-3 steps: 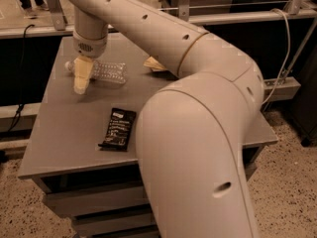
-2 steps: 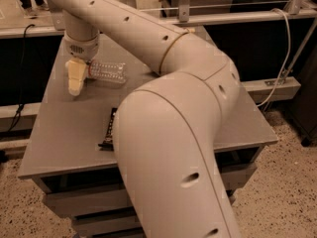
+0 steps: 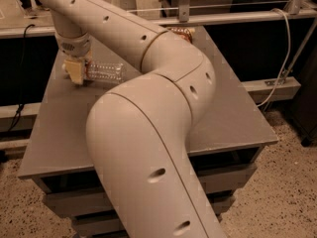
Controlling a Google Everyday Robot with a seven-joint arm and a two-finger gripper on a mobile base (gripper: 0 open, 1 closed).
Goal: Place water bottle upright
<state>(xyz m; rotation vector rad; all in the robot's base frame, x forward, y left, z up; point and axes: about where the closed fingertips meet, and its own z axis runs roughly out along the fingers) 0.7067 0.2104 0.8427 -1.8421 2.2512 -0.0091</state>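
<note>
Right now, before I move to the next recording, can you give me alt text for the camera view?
A clear water bottle lies on its side near the far left corner of a grey table, with the robot's gripper down at the bottle's left end. The robot's cream arm fills the foreground, hiding much of the tabletop.

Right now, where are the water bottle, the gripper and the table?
water bottle (image 3: 106, 72): camera view, ribbed clear body, lying down.
gripper (image 3: 76, 76): camera view, pale tip, at one end of the bottle.
table (image 3: 237, 108): camera view, bare grey top.
</note>
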